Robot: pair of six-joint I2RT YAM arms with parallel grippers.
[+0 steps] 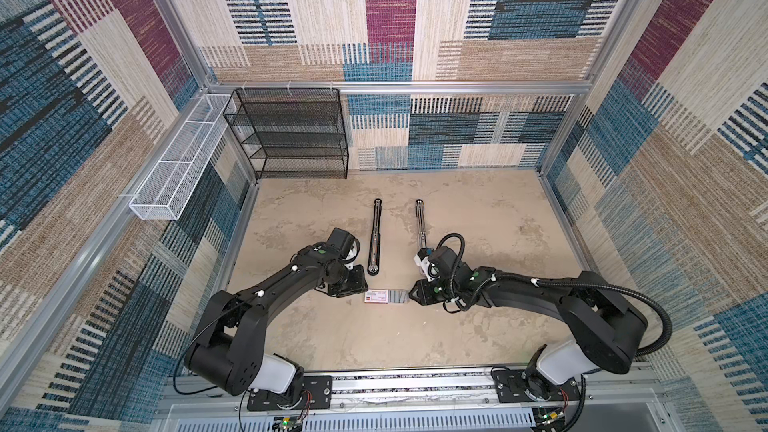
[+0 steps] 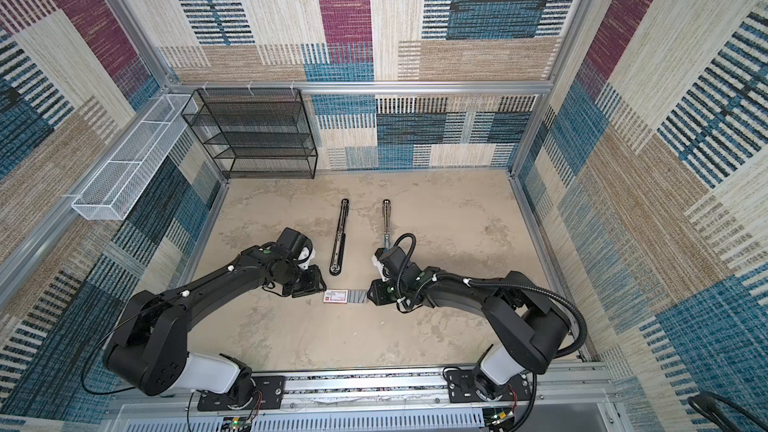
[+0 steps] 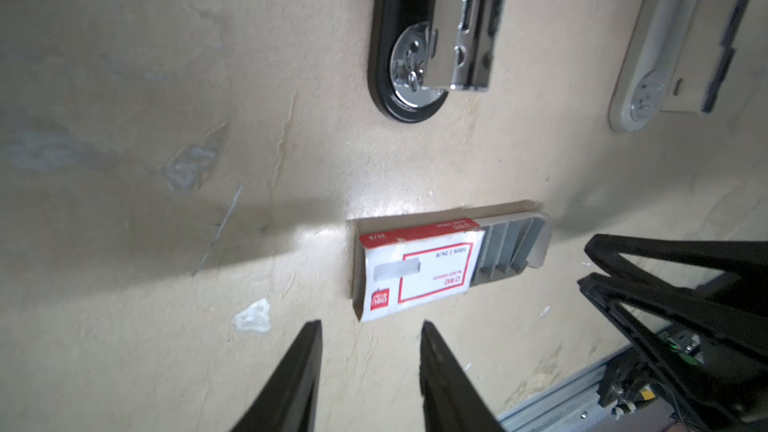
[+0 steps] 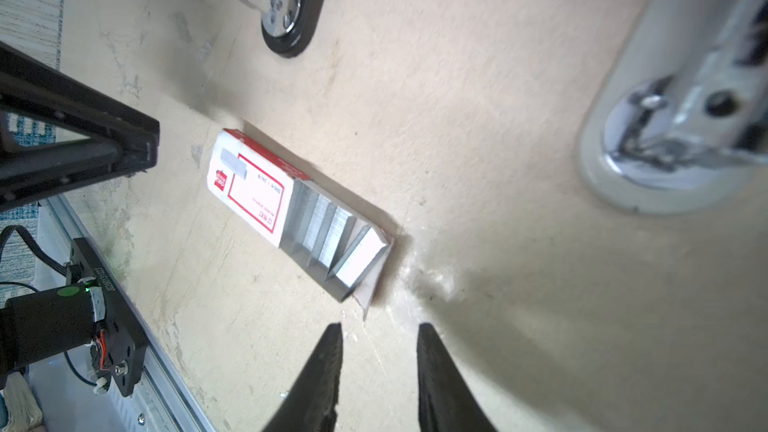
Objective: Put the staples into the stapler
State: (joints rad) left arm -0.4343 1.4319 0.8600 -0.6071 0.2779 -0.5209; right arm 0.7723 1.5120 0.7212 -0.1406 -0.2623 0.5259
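You've got the staples (image 1: 398, 297) lying in their half-open white box (image 1: 377, 296) flat on the table (image 1: 457, 326), right between your left gripper (image 3: 370, 326) and right gripper (image 4: 380, 328), just off both sets of tips, jaws apart, gripping nothing.

We note black links (image 1: 270, 297), white base housings (image 1: 276, 374), tapered black fingers (image 3: 299, 376), and corrugated conduit (image 1: 668, 328) behind the right fingers (image 4: 436, 376).
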